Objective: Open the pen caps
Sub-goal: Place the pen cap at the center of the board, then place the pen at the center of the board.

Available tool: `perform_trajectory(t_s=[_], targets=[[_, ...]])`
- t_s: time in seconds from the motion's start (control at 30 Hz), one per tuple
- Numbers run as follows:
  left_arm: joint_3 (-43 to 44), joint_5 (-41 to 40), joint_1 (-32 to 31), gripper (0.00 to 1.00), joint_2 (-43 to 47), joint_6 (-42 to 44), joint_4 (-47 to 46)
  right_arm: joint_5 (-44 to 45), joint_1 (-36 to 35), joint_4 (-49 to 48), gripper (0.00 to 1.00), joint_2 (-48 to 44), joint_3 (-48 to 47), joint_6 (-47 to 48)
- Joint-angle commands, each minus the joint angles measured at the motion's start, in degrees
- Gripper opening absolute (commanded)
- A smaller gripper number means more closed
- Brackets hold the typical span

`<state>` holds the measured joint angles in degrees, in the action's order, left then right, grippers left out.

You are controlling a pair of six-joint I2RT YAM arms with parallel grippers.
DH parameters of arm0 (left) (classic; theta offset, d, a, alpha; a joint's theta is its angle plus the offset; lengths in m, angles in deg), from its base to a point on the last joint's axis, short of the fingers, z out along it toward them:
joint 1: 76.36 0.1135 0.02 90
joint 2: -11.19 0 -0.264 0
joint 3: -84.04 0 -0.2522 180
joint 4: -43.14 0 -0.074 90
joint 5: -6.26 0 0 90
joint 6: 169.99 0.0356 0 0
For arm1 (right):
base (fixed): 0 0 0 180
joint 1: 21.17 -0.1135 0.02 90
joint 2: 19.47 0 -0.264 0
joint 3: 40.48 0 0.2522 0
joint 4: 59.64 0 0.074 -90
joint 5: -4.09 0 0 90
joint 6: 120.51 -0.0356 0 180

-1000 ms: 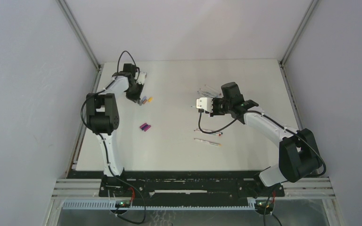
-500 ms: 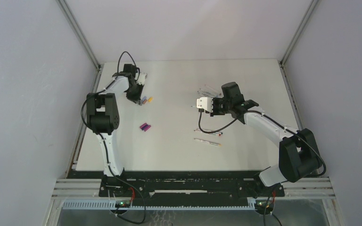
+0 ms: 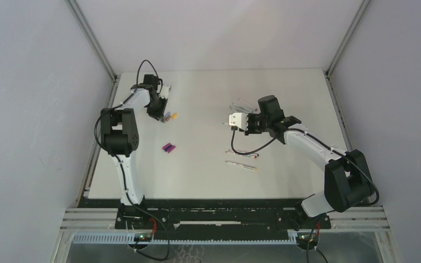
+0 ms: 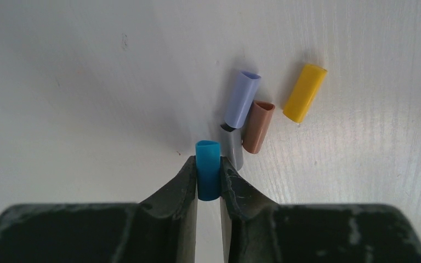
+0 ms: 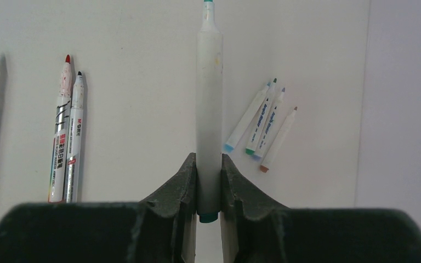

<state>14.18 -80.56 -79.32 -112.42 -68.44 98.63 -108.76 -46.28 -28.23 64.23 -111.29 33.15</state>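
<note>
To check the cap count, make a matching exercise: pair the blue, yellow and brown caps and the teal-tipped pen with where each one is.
Things:
1. blue cap
2. yellow cap
3. brown cap
4. teal-tipped pen

Places:
a. in the right hand
b. lying apart from the other caps
c. in the left hand
d. against the lilac cap

Pairs: 1-c, 2-b, 3-d, 4-a

Overhead spans table [image 3: 208, 175]; wrist views closely share its pens [image 5: 263, 129] and caps [image 4: 304, 93].
</note>
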Motion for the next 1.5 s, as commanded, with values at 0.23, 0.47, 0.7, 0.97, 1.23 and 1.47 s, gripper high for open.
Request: perform_trajectory(t_s=[0.23,0.47,0.7,0.97,1.23,1.47], targets=[[2.47,0.61,0.44,0.29,1.71,-0.39,0.45,-1.56,0.64,-0.76,0.00,-1.82,-2.36,-1.21],[1.98,0.63,0.70,0.29,3.89,-0.46,0.45,-2.11,1.17,-1.19,0.00,-1.66,-2.44,-2.08],[0.74,1.28,0.95,0.32,9.85,0.19,0.69,-2.97,2.34,0.21,0.00,0.67,-5.00,-5.81],[-5.40,1.84,0.99,0.46,20.88,1.04,0.45,-2.82,3.31,3.25,0.00,6.14,-9.78,-12.43],[-16.27,3.47,0.94,0.64,34.83,0.19,-0.77,1.03,3.13,6.87,0.00,14.47,-17.11,-21.62],[-23.80,4.45,0.98,0.81,47.22,1.08,-0.72,5.57,3.04,10.41,0.00,22.12,-22.55,-26.86]])
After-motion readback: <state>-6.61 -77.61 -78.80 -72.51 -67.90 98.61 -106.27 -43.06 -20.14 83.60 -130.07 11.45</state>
